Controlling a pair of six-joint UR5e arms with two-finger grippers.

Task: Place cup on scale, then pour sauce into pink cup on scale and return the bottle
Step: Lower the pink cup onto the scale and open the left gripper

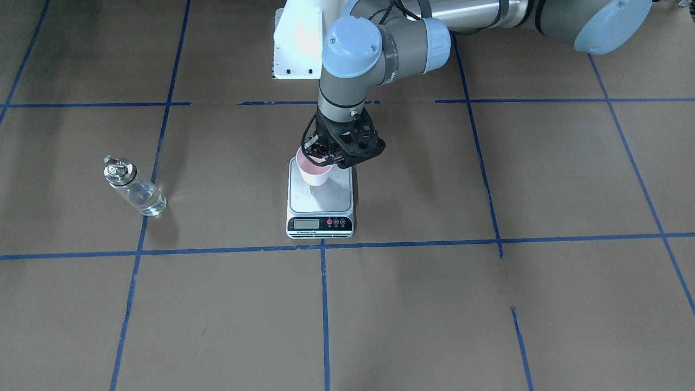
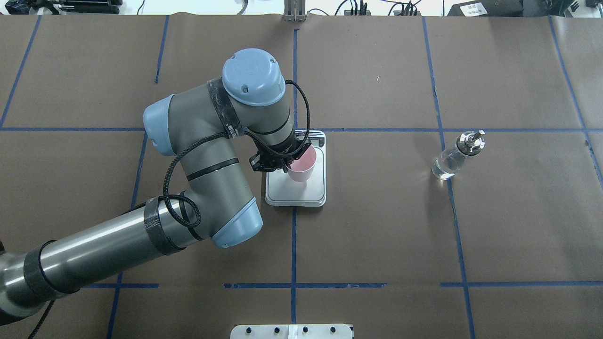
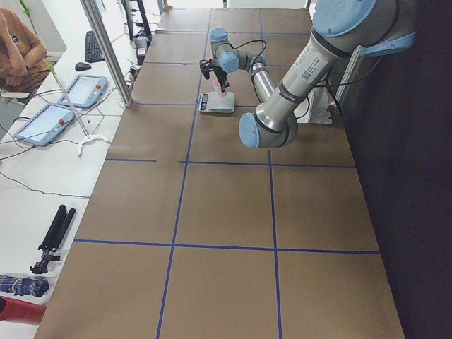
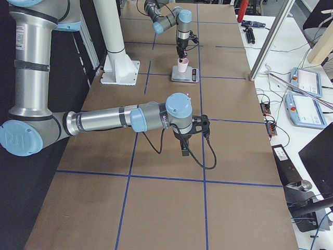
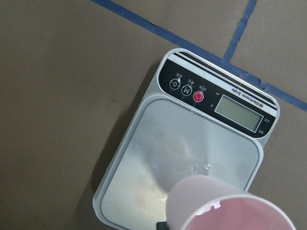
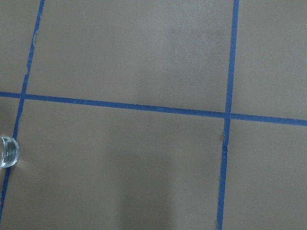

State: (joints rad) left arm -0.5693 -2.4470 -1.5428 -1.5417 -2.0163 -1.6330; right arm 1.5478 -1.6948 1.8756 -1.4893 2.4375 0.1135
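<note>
The pale pink cup (image 1: pixel 315 172) hangs slightly tilted over the scale's steel platform (image 1: pixel 321 202), with my left gripper (image 1: pixel 327 158) shut on its rim. I cannot tell whether the cup's base touches the platform. From above, the cup (image 2: pixel 301 167) sits over the scale (image 2: pixel 297 196). The left wrist view has the cup (image 5: pixel 225 208) low in the frame above the scale (image 5: pixel 158 143), whose display is blank. The glass bottle (image 1: pixel 134 187) with clear sauce stands apart on the table (image 2: pixel 456 156). My right gripper (image 4: pixel 186 147) hovers over bare table; I cannot tell its state.
Brown paper with blue tape lines covers the table (image 2: pixel 377 235). A white mount plate (image 1: pixel 296 46) sits behind the scale. The bottle's glass edge (image 6: pixel 7 152) shows at the left border of the right wrist view. A person and tablets (image 3: pixel 42 123) are beside the table.
</note>
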